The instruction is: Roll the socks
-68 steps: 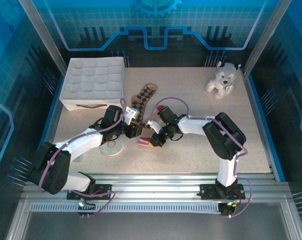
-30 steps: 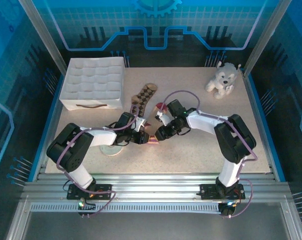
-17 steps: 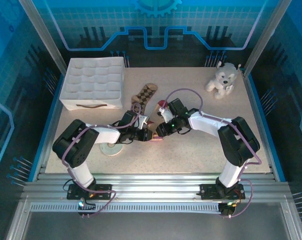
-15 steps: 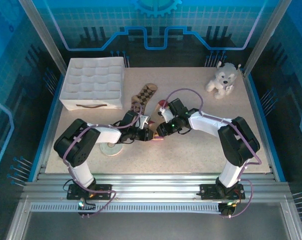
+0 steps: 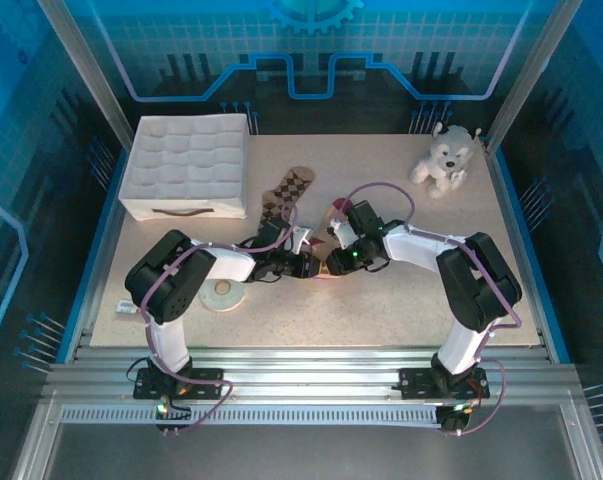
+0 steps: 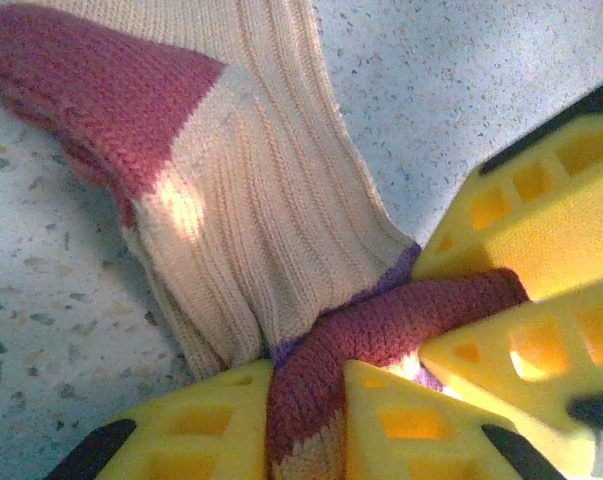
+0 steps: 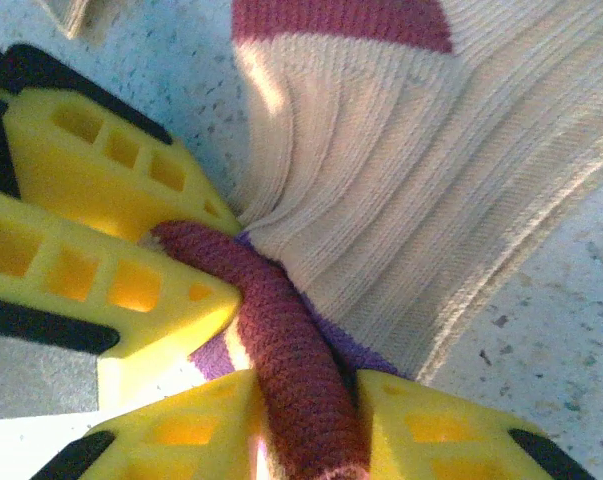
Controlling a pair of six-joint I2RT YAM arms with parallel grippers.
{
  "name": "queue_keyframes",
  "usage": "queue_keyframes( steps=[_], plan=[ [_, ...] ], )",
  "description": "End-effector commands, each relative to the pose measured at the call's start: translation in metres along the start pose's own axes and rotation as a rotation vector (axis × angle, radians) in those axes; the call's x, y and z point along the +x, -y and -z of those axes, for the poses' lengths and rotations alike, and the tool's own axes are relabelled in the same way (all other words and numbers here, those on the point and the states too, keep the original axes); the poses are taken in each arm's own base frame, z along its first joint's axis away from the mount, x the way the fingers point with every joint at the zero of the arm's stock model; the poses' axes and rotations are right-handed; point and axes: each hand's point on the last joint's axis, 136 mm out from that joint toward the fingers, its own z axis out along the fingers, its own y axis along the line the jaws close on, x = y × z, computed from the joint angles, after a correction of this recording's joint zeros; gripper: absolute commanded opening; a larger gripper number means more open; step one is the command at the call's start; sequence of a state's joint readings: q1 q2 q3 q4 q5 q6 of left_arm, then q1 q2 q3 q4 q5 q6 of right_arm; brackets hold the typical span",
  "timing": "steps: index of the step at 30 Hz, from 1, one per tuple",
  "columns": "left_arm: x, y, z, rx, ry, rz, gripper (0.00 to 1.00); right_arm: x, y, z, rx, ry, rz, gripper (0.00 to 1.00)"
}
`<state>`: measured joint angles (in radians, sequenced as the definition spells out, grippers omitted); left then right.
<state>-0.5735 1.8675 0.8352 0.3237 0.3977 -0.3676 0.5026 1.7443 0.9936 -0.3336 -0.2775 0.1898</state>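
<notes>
The tan sock with dark red heel lies on the table; its dark red cuff is bunched into a thick fold. My left gripper is shut on that cuff. My right gripper is closing on the same cuff from the other side, with the tan ribbed body spreading away from it. In the top view the left gripper and right gripper meet tip to tip at the table's middle. The argyle sock lies flat just beyond them, untouched.
A white compartment box stands at the far left. A grey-white plush dog sits at the far right corner. A flat round disc lies near the left arm's forearm.
Both grippers have shifted to the right with the tan sock's cuff. The left gripper's jaws have closed down on the cuff; the right has opened wider and is now closing on it again.
</notes>
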Motion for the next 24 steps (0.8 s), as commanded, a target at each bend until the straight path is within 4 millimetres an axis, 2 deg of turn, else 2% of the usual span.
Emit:
queue_keyframes(
  steps=[1, 4, 7, 15, 18, 20, 24],
  plan=[
    [0.035, -0.017, -0.003, -0.051, -0.094, 0.049, 0.20, 0.011, 0.006, -0.007, -0.010, -0.040, -0.048, 0.12],
    [0.033, -0.013, 0.001, -0.039, -0.073, 0.008, 0.23, 0.013, 0.011, -0.011, 0.004, -0.073, -0.076, 0.03],
    [0.022, -0.004, 0.010, -0.021, -0.023, -0.093, 0.28, 0.019, 0.021, -0.014, 0.043, -0.132, -0.116, 0.00],
    [-0.014, 0.042, 0.058, 0.019, 0.079, -0.626, 0.34, 0.032, 0.036, -0.018, 0.084, -0.262, -0.165, 0.00],
    [-0.010, 0.058, 0.075, 0.051, 0.110, -0.908, 0.35, 0.033, 0.037, -0.019, 0.085, -0.289, -0.164, 0.00],
    [-0.007, 0.060, 0.080, 0.042, 0.115, -1.063, 0.36, 0.032, 0.036, -0.020, 0.082, -0.299, -0.164, 0.00],
    [-0.002, 0.055, 0.074, 0.009, 0.046, -1.283, 0.35, 0.031, 0.035, -0.020, 0.078, -0.313, -0.159, 0.00]
  ],
)
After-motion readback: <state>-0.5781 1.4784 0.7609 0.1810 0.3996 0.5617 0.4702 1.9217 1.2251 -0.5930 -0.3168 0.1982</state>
